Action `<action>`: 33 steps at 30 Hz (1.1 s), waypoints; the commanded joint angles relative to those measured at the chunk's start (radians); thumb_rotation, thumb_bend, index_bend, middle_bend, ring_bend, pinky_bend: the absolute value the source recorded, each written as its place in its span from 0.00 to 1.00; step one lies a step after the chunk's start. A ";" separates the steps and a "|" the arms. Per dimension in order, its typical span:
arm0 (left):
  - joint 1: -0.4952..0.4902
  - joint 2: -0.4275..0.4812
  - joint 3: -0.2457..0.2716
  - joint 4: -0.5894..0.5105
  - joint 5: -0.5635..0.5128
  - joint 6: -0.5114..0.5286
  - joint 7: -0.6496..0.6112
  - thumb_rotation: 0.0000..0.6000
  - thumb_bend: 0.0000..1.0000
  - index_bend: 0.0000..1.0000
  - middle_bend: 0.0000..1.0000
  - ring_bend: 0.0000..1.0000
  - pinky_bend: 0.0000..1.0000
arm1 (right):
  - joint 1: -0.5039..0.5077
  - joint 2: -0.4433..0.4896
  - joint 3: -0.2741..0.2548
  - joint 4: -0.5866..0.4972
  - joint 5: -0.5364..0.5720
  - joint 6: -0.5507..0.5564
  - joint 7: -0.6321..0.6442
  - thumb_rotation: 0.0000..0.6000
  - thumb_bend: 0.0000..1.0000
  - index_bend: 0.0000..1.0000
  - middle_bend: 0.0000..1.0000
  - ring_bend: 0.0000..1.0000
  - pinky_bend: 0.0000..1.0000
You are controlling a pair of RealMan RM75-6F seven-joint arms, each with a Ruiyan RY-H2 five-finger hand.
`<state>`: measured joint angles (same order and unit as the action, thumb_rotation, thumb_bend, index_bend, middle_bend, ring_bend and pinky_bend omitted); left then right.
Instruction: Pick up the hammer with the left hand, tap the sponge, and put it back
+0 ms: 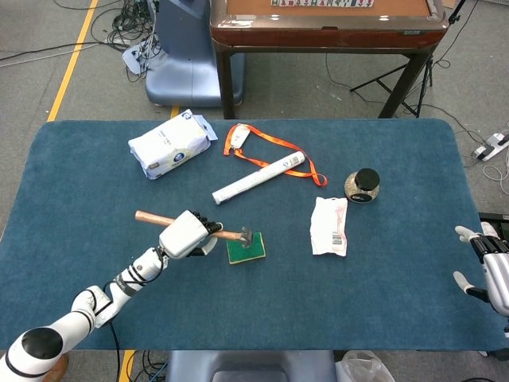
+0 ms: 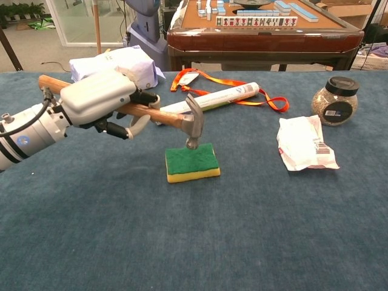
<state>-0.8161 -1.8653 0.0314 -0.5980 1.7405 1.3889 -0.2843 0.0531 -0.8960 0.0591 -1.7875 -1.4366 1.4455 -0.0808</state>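
My left hand (image 1: 188,233) (image 2: 97,100) grips the wooden handle of the hammer (image 1: 232,235) (image 2: 154,114) near its middle. The steel head (image 2: 193,124) hangs just above the green top of the sponge (image 1: 246,250) (image 2: 192,162). The sponge is green over yellow and lies flat on the blue table cloth (image 1: 382,294). My right hand (image 1: 487,267) shows at the right edge of the head view, off the table's side, fingers apart and holding nothing.
Behind the sponge lie a rolled white paper tube (image 1: 258,177) and an orange lanyard (image 1: 270,146). A white tissue pack (image 1: 171,144) sits at the back left. A white packet (image 1: 329,226) and a small black-lidded jar (image 1: 363,185) are to the right.
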 commanded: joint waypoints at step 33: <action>0.045 -0.005 -0.001 -0.013 -0.033 -0.011 -0.054 1.00 0.59 0.75 0.84 0.76 0.96 | -0.002 0.003 0.000 -0.009 0.002 0.001 -0.008 1.00 0.23 0.21 0.32 0.26 0.35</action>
<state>-0.7695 -1.8454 0.0049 -0.6483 1.6858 1.3950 -0.3595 0.0514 -0.8930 0.0592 -1.7971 -1.4346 1.4468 -0.0895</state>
